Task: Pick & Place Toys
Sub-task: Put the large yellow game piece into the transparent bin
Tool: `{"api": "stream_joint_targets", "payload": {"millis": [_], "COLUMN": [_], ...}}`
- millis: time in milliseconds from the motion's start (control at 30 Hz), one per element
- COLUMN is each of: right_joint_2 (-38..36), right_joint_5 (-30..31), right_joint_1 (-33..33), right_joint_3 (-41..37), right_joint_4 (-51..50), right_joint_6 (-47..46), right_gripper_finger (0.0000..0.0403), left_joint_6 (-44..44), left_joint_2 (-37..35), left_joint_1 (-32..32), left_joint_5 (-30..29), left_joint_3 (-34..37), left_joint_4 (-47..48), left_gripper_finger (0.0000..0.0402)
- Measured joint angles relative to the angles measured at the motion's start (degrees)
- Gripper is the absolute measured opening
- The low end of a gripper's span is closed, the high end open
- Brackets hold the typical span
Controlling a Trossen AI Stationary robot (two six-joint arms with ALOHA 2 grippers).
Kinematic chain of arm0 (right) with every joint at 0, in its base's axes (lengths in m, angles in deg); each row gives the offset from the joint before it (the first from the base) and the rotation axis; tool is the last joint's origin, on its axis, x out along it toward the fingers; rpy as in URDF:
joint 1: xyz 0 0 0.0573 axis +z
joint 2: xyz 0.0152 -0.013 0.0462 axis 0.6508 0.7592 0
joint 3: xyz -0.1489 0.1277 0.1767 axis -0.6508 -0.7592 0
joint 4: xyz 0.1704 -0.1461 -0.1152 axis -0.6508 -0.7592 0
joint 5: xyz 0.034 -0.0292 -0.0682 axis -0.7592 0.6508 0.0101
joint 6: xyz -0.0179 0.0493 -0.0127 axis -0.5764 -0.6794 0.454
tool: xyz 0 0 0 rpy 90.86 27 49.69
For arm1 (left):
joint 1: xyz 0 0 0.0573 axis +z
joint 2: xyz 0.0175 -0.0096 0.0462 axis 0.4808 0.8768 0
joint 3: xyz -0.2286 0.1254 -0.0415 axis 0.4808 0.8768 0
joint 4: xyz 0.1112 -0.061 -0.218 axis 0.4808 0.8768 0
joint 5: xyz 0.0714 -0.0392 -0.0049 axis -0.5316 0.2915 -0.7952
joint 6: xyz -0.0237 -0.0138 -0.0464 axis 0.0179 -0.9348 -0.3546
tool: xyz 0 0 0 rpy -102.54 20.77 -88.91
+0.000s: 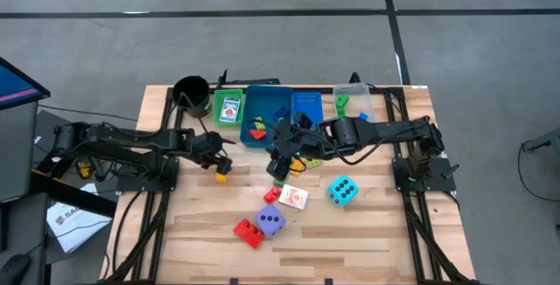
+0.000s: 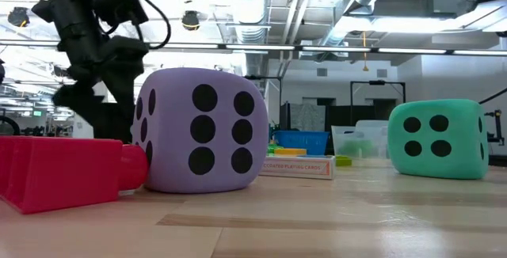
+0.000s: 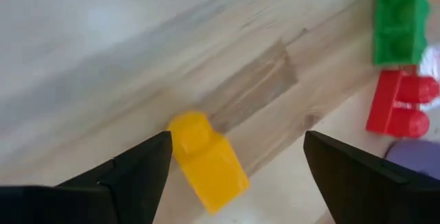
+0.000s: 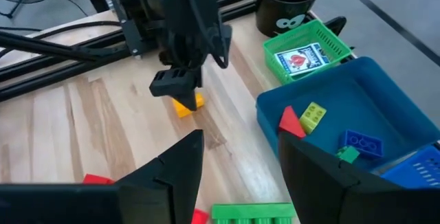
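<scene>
Below, the left gripper's [image 3: 237, 157] fingers stand wide over a yellow brick [image 3: 206, 159] lying on the table [image 3: 103, 59].

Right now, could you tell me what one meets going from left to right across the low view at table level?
Red brick → purple dice cube → white card box → teal dice cube.

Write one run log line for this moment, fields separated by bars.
left tool: open over yellow brick on table | right tool: open, empty, beside blue tray | purple dice: on table
</scene>
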Motion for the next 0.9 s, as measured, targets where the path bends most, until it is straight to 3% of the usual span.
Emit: {"api": "stream_joint_targets", "payload": {"millis": [267, 433, 900], "right_joint_2": [0.0, 0.0, 0.0], "right_joint_5": [-5.8, -6.1, -8.5], "right_joint_1": [-1.3, -1.3, -1.1], "right_joint_3": [0.0, 0.0, 0.0], "right_joint_4": [-0.4, -0.4, -1.1], "right_joint_6": [3.8, 6.8, 10.3], "right_gripper_finger": [0.0184, 0.0184, 0.0184], "left_joint_6": [-13.1, -18.4, -24.9], "left_joint_2": [0.5, 3.7, 13.4], "left_joint_1": [-3.2, -6.3, -7.5], "left_joint_5": [1.2, 1.3, 3.8], "left_joint_3": [0.0, 0.0, -0.2], "left_joint_4": [2.6, 4.4, -3.5], "left_gripper_finger": [0.0324, 0.0324, 0.0324]}}
